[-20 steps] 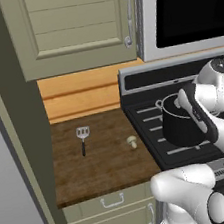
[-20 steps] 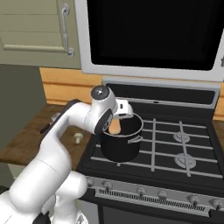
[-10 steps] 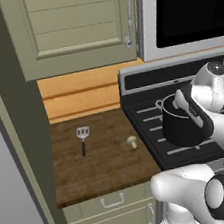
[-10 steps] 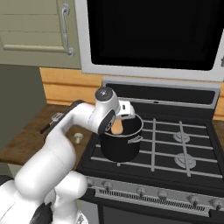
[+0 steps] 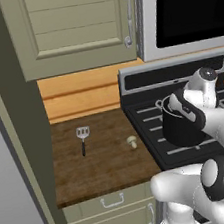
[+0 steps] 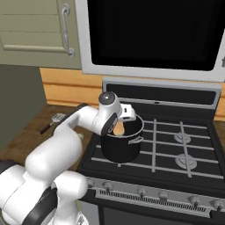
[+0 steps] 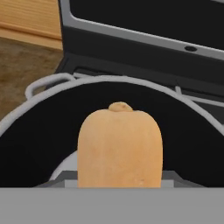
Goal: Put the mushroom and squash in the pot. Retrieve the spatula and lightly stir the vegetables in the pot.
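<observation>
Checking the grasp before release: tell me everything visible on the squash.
The squash is stubby, orange-tan, smooth and matte, roughly cylindrical, with a small nub on its top end. It stands upright in the hand view, filling the space right in front of the camera, its lower end hidden behind the grey gripper body at the view's bottom. It hangs inside the rim of the black pot on the stove. From the right base view it shows as an orange patch beside the gripper.

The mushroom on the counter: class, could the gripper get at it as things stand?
Probably not yet. The gripper holds the squash over the pot. The mushroom lies bare on the counter, so the way looks free after release.
</observation>
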### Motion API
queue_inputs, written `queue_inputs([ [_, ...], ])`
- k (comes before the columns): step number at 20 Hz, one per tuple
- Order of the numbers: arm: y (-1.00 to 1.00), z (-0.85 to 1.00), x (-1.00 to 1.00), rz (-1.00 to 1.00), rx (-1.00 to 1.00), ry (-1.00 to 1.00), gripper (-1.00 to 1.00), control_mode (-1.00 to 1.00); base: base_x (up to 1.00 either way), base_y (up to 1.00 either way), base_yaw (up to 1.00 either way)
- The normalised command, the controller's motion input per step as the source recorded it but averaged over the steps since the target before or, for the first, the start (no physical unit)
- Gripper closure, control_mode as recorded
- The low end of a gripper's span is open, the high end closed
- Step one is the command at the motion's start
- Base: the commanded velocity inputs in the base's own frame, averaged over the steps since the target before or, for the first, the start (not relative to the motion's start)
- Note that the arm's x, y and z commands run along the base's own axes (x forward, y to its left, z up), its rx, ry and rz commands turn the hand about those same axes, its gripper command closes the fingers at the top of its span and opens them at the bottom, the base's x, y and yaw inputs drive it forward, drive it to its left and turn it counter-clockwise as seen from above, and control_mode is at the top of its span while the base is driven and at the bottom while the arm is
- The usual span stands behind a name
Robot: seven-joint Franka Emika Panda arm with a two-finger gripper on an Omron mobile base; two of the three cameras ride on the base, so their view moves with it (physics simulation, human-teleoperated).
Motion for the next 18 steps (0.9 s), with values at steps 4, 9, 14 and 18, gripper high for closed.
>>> queue_inputs([
  [4, 0.00, -0.10, -0.02, 0.00, 0.00, 0.00, -1.00, -1.00, 0.00, 0.00, 0.00],
  [9, 0.00, -0.01, -0.03, -0.01, 0.00, 0.00, -1.00, -1.00, 0.00, 0.00, 0.00],
  [14, 0.00, 0.13, -0.04, 0.00, 0.00, 0.00, -1.00, -1.00, 0.00, 0.00, 0.00],
  [18, 0.00, 0.58, -0.35, 0.00, 0.00, -0.04, -1.00, -1.00, 0.00, 0.00, 0.00],
])
